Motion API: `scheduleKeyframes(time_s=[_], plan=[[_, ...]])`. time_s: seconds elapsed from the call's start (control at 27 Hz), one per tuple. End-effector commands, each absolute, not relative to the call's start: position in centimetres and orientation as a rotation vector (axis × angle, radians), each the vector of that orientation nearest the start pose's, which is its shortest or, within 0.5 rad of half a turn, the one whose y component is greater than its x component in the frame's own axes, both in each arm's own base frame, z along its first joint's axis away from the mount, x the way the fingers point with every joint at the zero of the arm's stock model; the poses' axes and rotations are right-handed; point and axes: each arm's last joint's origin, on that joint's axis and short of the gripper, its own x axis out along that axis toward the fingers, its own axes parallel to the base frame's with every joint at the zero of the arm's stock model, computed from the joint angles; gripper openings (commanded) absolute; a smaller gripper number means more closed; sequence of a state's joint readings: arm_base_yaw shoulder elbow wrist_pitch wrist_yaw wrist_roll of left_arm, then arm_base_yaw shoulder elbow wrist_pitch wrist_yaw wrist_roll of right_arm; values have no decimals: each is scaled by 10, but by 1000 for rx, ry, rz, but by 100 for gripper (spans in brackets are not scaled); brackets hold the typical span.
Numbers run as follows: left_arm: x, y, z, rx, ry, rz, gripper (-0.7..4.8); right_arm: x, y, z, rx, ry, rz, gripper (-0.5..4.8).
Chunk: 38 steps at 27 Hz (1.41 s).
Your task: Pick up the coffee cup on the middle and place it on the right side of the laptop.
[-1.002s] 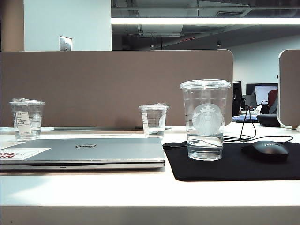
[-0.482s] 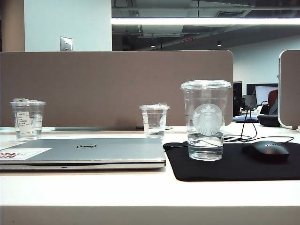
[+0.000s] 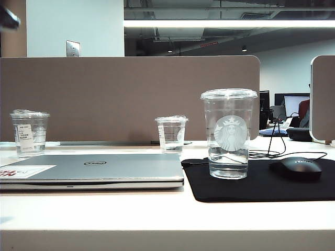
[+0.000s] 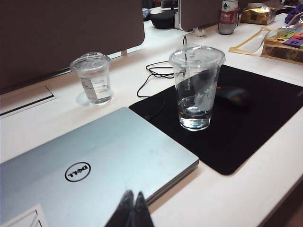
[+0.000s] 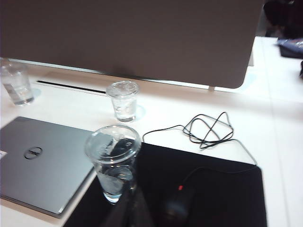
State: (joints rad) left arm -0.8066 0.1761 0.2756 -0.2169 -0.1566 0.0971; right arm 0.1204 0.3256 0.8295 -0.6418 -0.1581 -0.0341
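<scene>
The coffee cup [image 3: 229, 133], tall and clear with a round white siren logo and a flat lid, stands upright on the black mouse pad [image 3: 261, 185], just right of the closed silver laptop [image 3: 104, 167]. A little water sits in its bottom. No gripper touches it. In the left wrist view my left gripper [image 4: 134, 194] is shut and empty, hovering over the laptop's [image 4: 94, 165] near edge, well short of the cup [image 4: 195, 87]. In the right wrist view my right gripper [image 5: 134, 189] shows as a dark shut wedge over the pad, close beside the cup [image 5: 113, 165].
A black mouse [image 3: 296, 168] lies on the pad right of the cup, its cable [image 3: 272, 151] looping behind. A small clear cup [image 3: 171, 134] stands behind the laptop; a labelled cup [image 3: 30, 133] stands far left. A brown divider [image 3: 131, 99] closes the back.
A dark blurred piece of arm has come into the exterior view's top left corner. The cup, laptop and mouse have stayed in place.
</scene>
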Motion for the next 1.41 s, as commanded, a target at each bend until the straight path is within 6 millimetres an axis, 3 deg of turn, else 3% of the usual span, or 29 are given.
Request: scheduleKeyframes(time_s=[0.04,0.37,0.59,0.67,0.82,1.19,1.41], plan=[[70,-67,212,113,41,-656,-6,48,10,346,-81,107,283,-5],[79,-64,184,83,61,-615,-6,43,10,317,-87,109,288,-5],[93,-47,179,59,41,-456,-5,40,9,284,-87,109,279,-5],[98,-34,179,53,46,-327,-6,49,9,267,-77,105,215,-5],[101,-25,180,33,48,-229,-6,67,10,246,-66,62,183,-5],[105,-17,164,20,58,-132,-6,92,13,184,-56,122,177,-5],[105,-16,157,60,98,-125,-6,98,13,163,-52,107,176,-5]])
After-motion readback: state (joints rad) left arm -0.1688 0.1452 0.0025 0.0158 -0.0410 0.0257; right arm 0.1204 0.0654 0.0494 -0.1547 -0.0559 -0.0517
